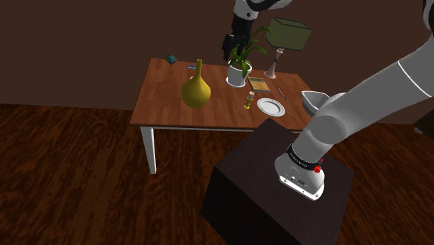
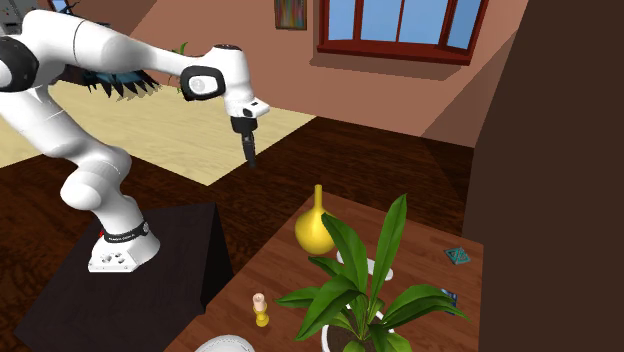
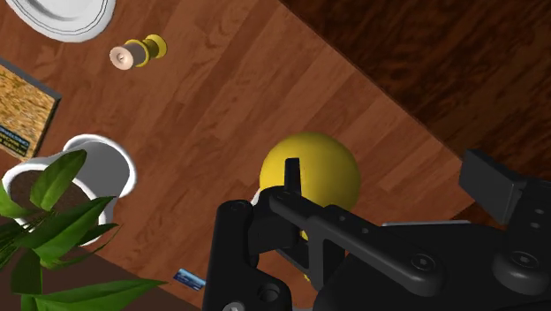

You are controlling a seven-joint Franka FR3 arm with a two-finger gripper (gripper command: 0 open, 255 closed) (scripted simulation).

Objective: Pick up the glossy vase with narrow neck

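Since nothing is held yet, the task looks barely begun. The bench point(image 1: 167, 104) carries a potted plant point(image 1: 238, 72), and the glossy yellow vase point(image 1: 196, 90) stands upright just beside that plant, toward the shoulder view's left of it. The end effector point(image 2: 249, 158) hangs in the air on the vase's side of the plant, touching nothing. I cannot tell whether it is open or closed. Descending, gripping the narrow neck and lifting all remain.
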